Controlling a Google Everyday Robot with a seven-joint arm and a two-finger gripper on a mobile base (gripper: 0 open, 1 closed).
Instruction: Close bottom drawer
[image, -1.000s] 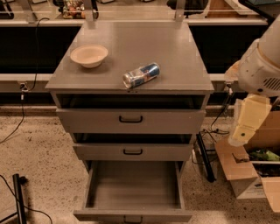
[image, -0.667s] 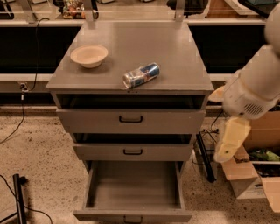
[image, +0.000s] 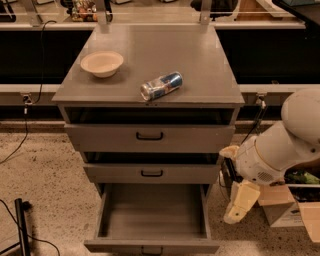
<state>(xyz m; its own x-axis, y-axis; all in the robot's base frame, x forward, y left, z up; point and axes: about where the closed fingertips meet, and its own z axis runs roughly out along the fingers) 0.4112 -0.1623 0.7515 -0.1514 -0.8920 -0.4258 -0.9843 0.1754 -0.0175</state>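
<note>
The grey cabinet (image: 150, 65) has three drawers. The bottom drawer (image: 152, 215) is pulled far out. Its long grey box is empty, and its narrow front panel with a small black handle (image: 151, 249) sits at the frame's lower edge. The top drawer (image: 150, 137) and the middle drawer (image: 151, 173) stand slightly out. My gripper (image: 239, 204) hangs pointing down from the white arm (image: 280, 145), to the right of the open bottom drawer and apart from it. It holds nothing that I can see.
A beige bowl (image: 102, 63) and a can lying on its side (image: 161, 86) rest on the cabinet top. Cardboard boxes (image: 290, 205) stand on the floor at right. Black cables and a stand (image: 22, 225) are at lower left. The floor is speckled.
My arm and gripper have moved down and to the left, closer to the right side of the open bottom drawer. The drawers have not moved.
</note>
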